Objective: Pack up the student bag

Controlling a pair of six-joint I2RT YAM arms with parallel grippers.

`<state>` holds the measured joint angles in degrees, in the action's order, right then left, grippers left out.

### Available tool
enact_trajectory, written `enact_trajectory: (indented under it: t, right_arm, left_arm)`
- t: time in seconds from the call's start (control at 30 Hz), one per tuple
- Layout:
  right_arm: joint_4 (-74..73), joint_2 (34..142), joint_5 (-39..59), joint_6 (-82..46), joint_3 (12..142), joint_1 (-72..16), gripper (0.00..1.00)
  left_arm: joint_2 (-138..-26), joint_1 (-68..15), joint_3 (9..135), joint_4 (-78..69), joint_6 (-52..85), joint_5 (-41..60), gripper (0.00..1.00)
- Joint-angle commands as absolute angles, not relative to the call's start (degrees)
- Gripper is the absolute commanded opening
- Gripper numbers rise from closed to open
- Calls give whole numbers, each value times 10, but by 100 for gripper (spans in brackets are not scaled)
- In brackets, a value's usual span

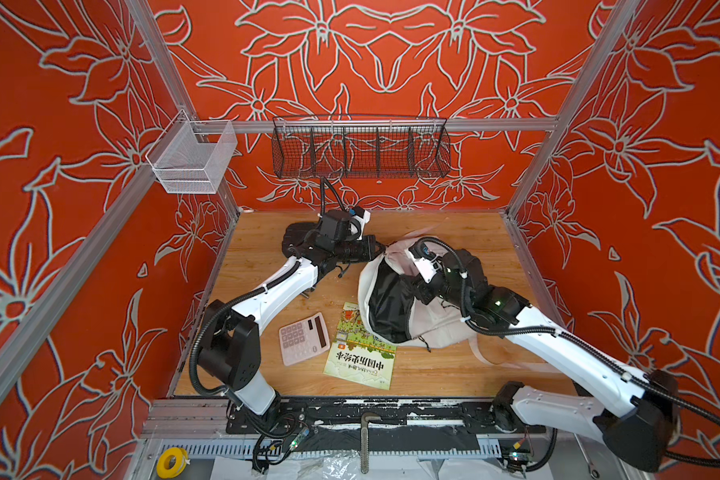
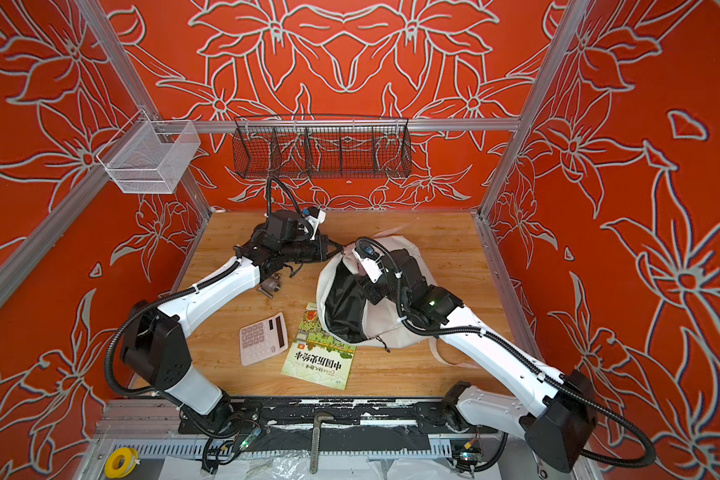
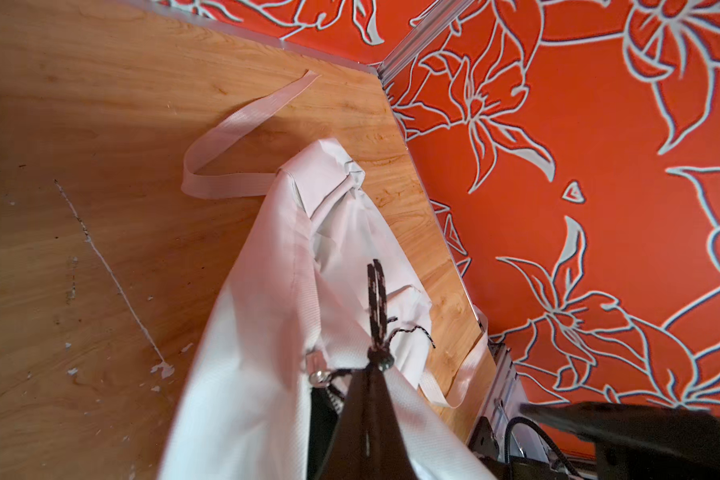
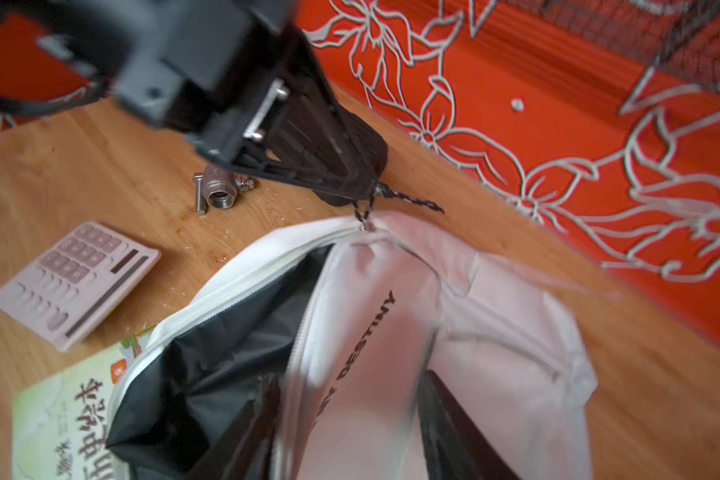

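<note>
Fingers [image 4: 329,149] on the left gripper [image 4: 352,193] pinch the student bag's [image 4: 508,332] zipper cord [image 3: 376,299]; the right gripper's [image 4: 346,382] look apart around its flap [image 4: 366,316].

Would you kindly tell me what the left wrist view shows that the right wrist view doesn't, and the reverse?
Only the left wrist view plainly shows a white webbing strap looped on the table. Only the right wrist view shows the calculator, the book, a metal valve and the black lining inside the student bag. Both show the student bag and the left hand shut on its black cord pull.
</note>
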<state>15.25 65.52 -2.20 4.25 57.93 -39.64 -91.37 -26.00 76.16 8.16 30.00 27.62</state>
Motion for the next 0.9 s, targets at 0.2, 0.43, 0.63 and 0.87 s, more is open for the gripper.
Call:
enact_trajectory:
  t: [0.2, 0.43, 0.63, 0.87]
  right_arm:
    - [254, 717, -136, -210, 706, -424, 64]
    - [228, 736, -132, -253, 704, -467, 73]
    - [265, 722, -186, -292, 722, -494, 96]
    - [338, 765, -220, -347, 780, -512, 97]
  left_arm:
    - [-855, -287, 792, 68, 316, 198, 0]
    - [-853, -298, 814, 65, 318, 163, 0]
    - [-839, -311, 802, 63, 325, 130, 0]
    - [-833, -317, 801, 68, 333, 104, 0]
